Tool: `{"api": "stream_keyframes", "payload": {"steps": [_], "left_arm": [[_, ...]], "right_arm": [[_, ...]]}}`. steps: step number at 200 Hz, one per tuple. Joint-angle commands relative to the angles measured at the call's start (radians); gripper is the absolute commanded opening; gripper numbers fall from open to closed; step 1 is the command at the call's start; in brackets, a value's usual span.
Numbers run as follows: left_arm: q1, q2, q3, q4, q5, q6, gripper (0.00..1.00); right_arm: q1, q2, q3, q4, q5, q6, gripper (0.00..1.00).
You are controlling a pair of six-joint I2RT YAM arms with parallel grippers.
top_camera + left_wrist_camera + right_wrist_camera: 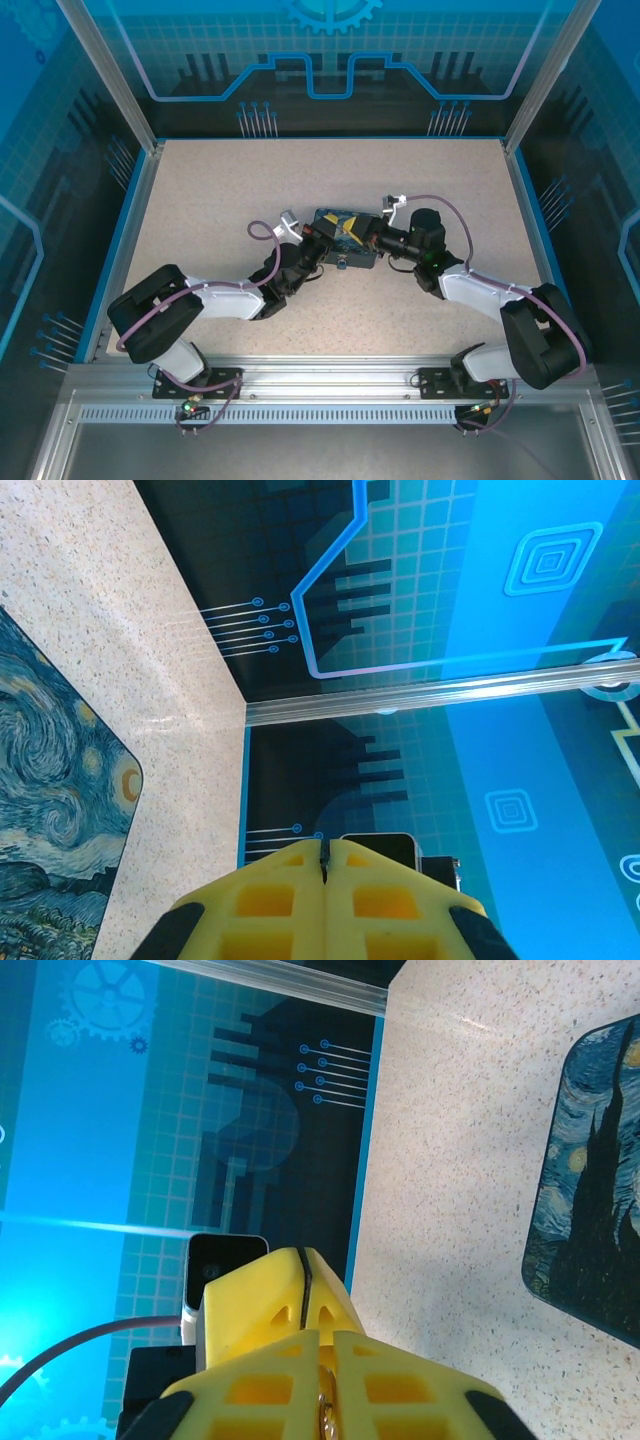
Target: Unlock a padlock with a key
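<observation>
My left gripper is shut, and a thin dark sliver, the key, is pinched at its tips. My right gripper is slightly open around a small shiny metal piece, the padlock, most of which is hidden between the yellow fingers. In the right wrist view the left gripper's fingers press tip to tip against mine. From above, the left gripper and right gripper meet over the Starry-Night box.
The printed box lies flat mid-table beside both grippers. Purple cables loop over the arms. Blue walls and aluminium posts ring the speckled table, which has open surface left, right and behind.
</observation>
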State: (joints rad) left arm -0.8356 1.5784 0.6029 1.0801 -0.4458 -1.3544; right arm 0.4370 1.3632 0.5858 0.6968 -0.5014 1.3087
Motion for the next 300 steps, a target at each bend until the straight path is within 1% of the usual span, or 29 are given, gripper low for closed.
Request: {"api": "stream_keyframes", "payload": {"steps": [1,14,27,47,91,146,201,231,249,300], "left_arm": [[-0.008,-0.004,-0.012,0.069,-0.037,0.022,0.00],[-0.010,-0.003,-0.012,0.072,-0.039,0.023,0.00],[-0.010,0.001,-0.010,0.076,-0.039,0.022,0.00],[-0.012,0.004,-0.009,0.083,-0.045,0.023,0.00],[-0.013,0.016,-0.002,0.104,-0.053,0.029,0.00],[-0.017,0.028,-0.001,0.118,-0.059,0.029,0.00],[-0.019,0.041,-0.002,0.133,-0.068,0.028,0.00],[-0.018,0.039,-0.004,0.138,-0.070,0.029,0.00],[-0.021,0.038,-0.009,0.144,-0.071,0.030,0.00],[-0.038,0.035,-0.038,0.169,-0.092,0.027,0.00]], "right_arm": [[-0.012,-0.021,-0.013,0.007,0.001,0.004,0.07],[-0.012,-0.021,-0.014,0.010,0.000,0.005,0.08],[-0.012,-0.019,-0.013,0.016,-0.008,0.006,0.15],[-0.009,-0.018,-0.014,0.022,-0.017,0.004,0.20],[0.009,-0.012,-0.011,0.029,-0.025,0.002,0.21],[0.026,0.000,0.002,0.038,-0.025,0.001,0.17],[0.037,0.005,-0.001,0.038,-0.022,-0.004,0.17],[0.037,0.003,0.000,0.031,-0.019,-0.008,0.09],[0.033,0.001,0.004,0.026,-0.016,-0.009,0.00],[0.009,-0.022,-0.004,0.021,0.019,0.011,0.00]]}}
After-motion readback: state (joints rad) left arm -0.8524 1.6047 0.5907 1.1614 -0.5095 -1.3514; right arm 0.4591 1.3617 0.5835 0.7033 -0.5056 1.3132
